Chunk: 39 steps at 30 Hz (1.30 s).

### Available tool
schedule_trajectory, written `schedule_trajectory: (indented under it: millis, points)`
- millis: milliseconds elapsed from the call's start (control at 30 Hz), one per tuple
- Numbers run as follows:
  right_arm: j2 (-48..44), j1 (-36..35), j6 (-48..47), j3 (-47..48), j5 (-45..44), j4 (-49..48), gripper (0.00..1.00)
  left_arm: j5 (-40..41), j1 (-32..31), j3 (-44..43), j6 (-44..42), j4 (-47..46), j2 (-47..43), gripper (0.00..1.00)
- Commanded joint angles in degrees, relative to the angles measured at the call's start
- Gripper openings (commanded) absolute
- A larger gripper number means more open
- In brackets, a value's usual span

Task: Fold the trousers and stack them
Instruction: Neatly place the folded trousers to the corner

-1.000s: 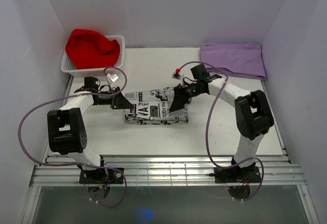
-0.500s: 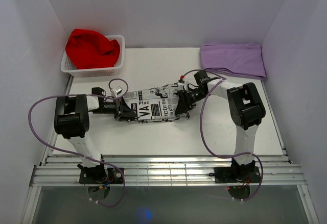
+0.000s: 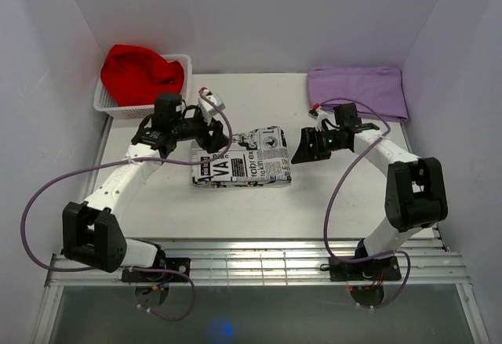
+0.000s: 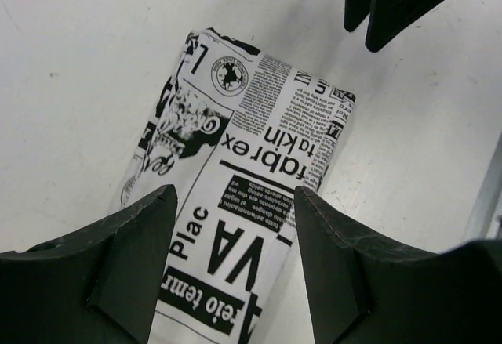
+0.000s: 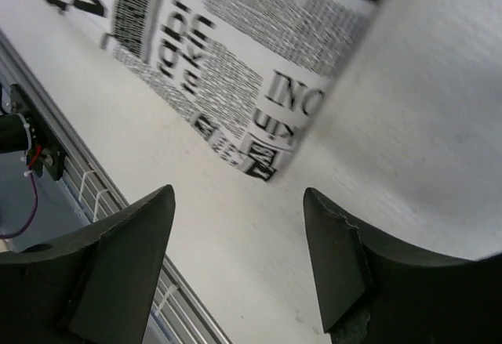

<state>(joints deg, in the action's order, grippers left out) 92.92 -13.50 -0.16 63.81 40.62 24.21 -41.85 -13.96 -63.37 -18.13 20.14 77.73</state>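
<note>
From the overhead camera I see the trousers (image 3: 241, 168) folded into a compact rectangular packet, lying flat near the middle of the table (image 3: 235, 215) with the long side running 9 to 3 o'clock. The newspaper print faces up, with large black letters on the left half. The bundle's edges look fairly square, and its right end shows a thick fold in the right wrist view.

My left hand (image 3: 213, 139) is at about 10 o'clock from the packet, over its upper left corner. Its fingers are spread wide and hold nothing. In its wrist camera the printed cloth fills the gap between the two dark fingers, and they look to be above the cloth rather than on it.

My right hand (image 3: 300, 150) is at about 2 o'clock from the packet, just beside the right end and apart from it. It is also wide open and empty. Its wrist view shows bare table between the fingers, with the corner of the packet further out.

A white basket (image 3: 185, 59) heaped with red cloth (image 3: 141, 74) stands in the table's 10 o'clock corner. A folded lilac cloth (image 3: 359, 91) lies in the 2 o'clock corner. Both are well apart from the trousers.
</note>
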Motion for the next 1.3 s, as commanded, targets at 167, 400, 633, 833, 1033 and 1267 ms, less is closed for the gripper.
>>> schedule_trajectory:
  millis: [167,400,633,833,1033,1267]
  points:
    - [6.8,1.5,9.1,-10.7,-3.6,-13.4,0.68,18.5,-14.9,6.5,-14.4,-12.4,3.9,0.78]
    - [13.0,1.4,15.9,-12.2,2.6,-22.7,0.55,24.6,-25.0,17.1,-21.5,-26.6,5.1,0.79]
    - [16.9,1.0,18.9,-9.7,8.1,-23.5,0.28,26.3,-29.6,17.7,-20.4,-31.8,12.1,0.79]
    - [12.6,1.1,23.9,-8.1,14.0,-26.7,0.08,26.4,-31.5,19.3,-22.2,-34.4,14.6,0.79]
    - [9.6,1.1,31.4,-8.5,17.6,-30.7,0.08,26.7,-31.7,21.1,-23.8,-35.3,15.7,0.76]
    - [8.2,1.2,35.7,-10.0,18.7,-32.3,0.08,29.1,-31.7,21.5,-22.7,-37.2,18.3,0.63]
